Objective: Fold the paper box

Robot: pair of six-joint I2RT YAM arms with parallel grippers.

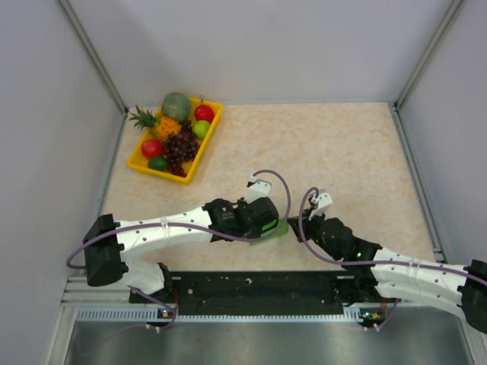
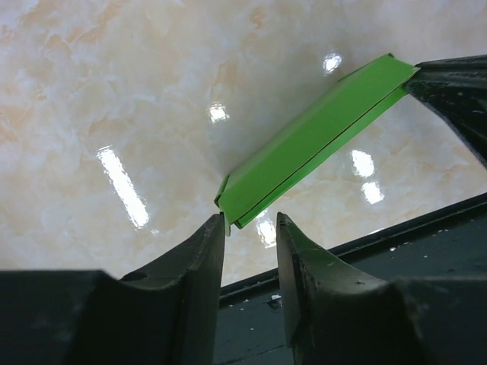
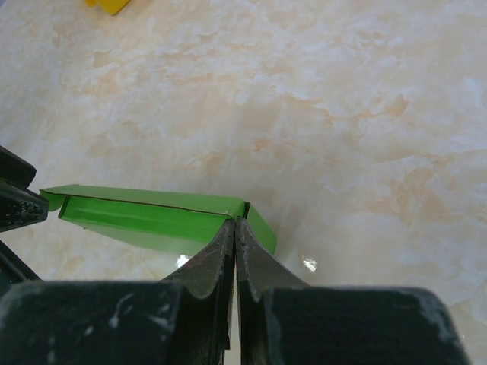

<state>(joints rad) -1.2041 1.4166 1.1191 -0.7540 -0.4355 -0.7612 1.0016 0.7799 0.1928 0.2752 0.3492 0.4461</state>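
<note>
Top view: box [image 1: 271, 228] mostly hidden under left wrist, only a green sliver showing near front edge of table [image 1: 342, 152], between the arms. Long, narrow, partly folded. Long axis from left gripper [image 2: 251, 220] across to right gripper [image 3: 235, 223], slanting in left wrist view. Far end pinched in tightly closed right jaws. Left jaws parted, near corner at one fingertip [image 2: 217, 228], unclamped. Contact with table unclear. Tray [image 1: 135, 160] far back left.

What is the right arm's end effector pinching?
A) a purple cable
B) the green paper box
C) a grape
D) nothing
B: in the right wrist view, the right end effector is closed tight on the edge of the paper box.
</note>
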